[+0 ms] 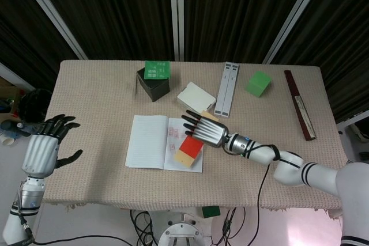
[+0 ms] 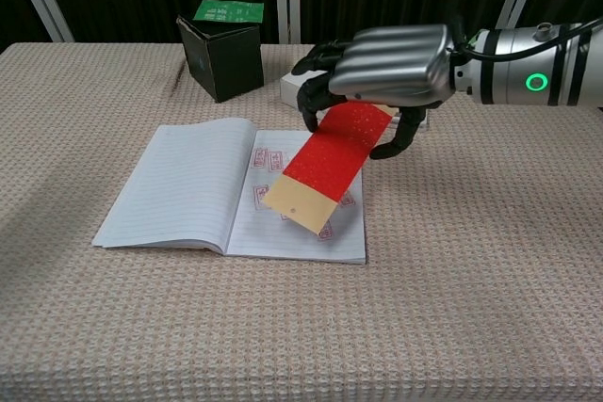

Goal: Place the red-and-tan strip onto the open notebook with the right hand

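Right hand (image 2: pixel 386 68): fingers curled around red-and-tan strip (image 2: pixel 325 167), its upper end hidden beneath the palm, tan end tilted over open notebook (image 2: pixel 179 190). Left hand (image 1: pixel 43 149): fingers spread, holding nothing, seen only in head view.

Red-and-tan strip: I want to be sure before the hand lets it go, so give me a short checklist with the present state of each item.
1. The right hand holds the red-and-tan strip by its upper end: ok.
2. Strip is over the open notebook, above its stamped right page: ok.
3. Strip lies flat on the page: not ok; it hangs tilted, tan end lowest.
4. Tan end touches the paper: cannot tell from either view.
5. Nothing else lies on the stamped page under the strip: ok, as far as it shows.
6. Left hand is clear of the notebook, over the table's left edge, holding nothing: ok.
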Robot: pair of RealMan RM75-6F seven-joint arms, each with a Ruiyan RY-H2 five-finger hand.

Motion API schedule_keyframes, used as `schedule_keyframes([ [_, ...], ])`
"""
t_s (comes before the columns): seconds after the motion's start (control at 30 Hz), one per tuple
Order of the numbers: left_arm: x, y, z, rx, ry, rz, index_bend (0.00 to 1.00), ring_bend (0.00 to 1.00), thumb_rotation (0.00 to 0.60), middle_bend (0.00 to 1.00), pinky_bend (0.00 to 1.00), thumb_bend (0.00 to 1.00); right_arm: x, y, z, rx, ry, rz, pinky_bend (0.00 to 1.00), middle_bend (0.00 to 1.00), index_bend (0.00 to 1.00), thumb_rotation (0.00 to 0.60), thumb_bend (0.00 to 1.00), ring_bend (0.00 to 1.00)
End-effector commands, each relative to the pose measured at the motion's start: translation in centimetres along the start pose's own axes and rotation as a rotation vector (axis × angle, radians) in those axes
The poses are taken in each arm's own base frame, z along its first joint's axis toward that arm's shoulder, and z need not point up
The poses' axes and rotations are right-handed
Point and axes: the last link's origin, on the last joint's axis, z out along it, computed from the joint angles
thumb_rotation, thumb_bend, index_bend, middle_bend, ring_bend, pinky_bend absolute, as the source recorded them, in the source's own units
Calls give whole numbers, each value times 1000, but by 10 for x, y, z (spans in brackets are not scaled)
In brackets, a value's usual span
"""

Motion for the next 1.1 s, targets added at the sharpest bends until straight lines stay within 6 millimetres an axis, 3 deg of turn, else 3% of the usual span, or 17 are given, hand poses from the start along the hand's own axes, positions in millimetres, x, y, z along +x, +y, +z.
schedule_keyframes([
  [0.03,0,-2,-2,10,-1,-2,310,161,600,235,218,117,1,-8,18,80,20,-22,0,166,284,600,221,0],
  [0.33,1,-7,-9,47,9,-8,310,161,600,235,218,117,-2,-16,43,223,22,-129,0,166,280,600,216,0],
  [0.77,0,-10,-12,72,1,-8,310,161,600,235,218,117,3,-2,65,277,63,-231,0,162,256,600,216,0],
  [0.93,0,-10,-12,73,1,-9,310,161,600,235,217,117,3,3,69,254,78,-216,0,162,246,600,216,0],
  [1.1,-1,-11,-14,77,-1,-12,309,161,600,235,217,118,-3,10,57,173,79,-107,0,159,223,600,250,0],
])
